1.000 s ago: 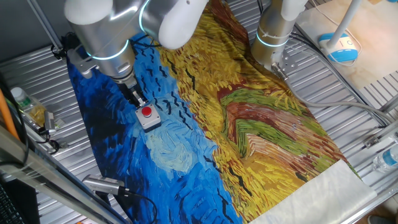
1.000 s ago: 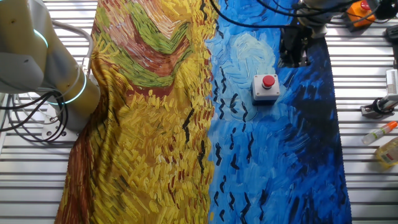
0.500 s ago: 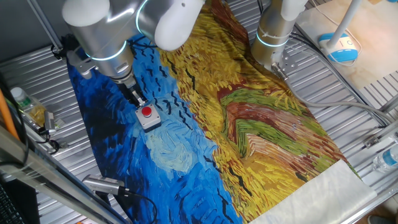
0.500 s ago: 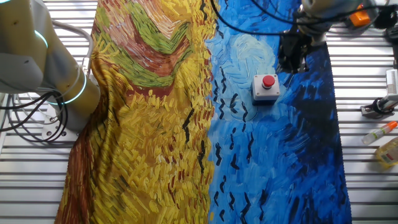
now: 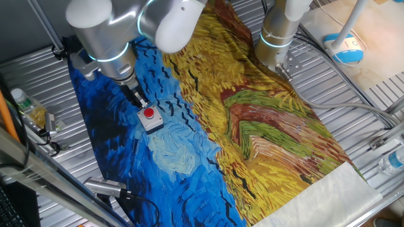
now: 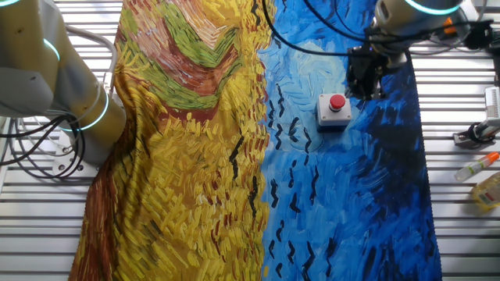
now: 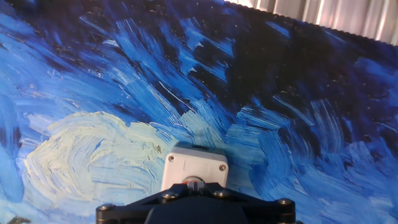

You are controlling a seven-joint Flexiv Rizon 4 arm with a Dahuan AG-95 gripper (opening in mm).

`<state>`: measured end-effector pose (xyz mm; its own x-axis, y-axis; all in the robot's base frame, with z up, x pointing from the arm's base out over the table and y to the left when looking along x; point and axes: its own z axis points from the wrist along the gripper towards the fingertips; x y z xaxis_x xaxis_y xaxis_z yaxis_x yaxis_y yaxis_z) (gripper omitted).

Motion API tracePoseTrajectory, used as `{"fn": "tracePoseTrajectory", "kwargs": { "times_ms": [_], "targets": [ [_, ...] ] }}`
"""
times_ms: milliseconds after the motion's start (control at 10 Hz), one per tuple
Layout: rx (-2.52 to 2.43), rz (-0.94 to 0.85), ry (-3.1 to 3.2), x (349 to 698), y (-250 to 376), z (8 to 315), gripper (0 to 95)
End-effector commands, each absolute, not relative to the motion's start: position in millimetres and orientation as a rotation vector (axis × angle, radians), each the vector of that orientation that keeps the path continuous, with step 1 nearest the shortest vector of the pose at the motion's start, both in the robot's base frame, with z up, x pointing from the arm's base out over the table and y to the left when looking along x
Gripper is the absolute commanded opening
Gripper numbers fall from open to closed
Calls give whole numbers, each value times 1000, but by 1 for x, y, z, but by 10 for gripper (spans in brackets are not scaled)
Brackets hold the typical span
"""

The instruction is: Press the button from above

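Note:
The button [image 5: 149, 114] is a small red round cap on a light grey square box, standing on the blue part of the painted cloth. It also shows in the other fixed view [image 6: 337, 102]. The gripper [image 5: 140, 101] hangs from the arm just behind the box, close to its edge, with its dark fingers pointing down. In the other fixed view the gripper [image 6: 362, 87] is just right of and above the box. In the hand view the grey box [image 7: 194, 167] lies at the bottom centre, and the black gripper body hides most of the red cap. The first fixed view shows the fingertips fairly clearly.
A painted cloth [image 5: 252, 126], blue and yellow, covers the slatted metal table. A second robot base [image 5: 278, 38] stands at the cloth's far edge. Small bottles [image 6: 476, 168] and clutter lie on the bare slats beside the blue side.
The gripper has shifted a little toward the button, lower in the other fixed view. The button has not moved.

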<state>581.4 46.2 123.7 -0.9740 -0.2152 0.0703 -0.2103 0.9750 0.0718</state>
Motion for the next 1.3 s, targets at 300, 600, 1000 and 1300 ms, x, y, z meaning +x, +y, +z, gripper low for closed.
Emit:
{"fn": "tracePoseTrajectory", "kwargs": {
  "times_ms": [300, 600, 1000, 1300],
  "targets": [
    [320, -89, -3060, 572, 53, 115, 0],
    [318, -86, -3068, 571, 52, 113, 0],
    [322, -88, -3064, 572, 51, 111, 0],
    [321, -87, -3070, 566, 51, 108, 0]
  ]
}}
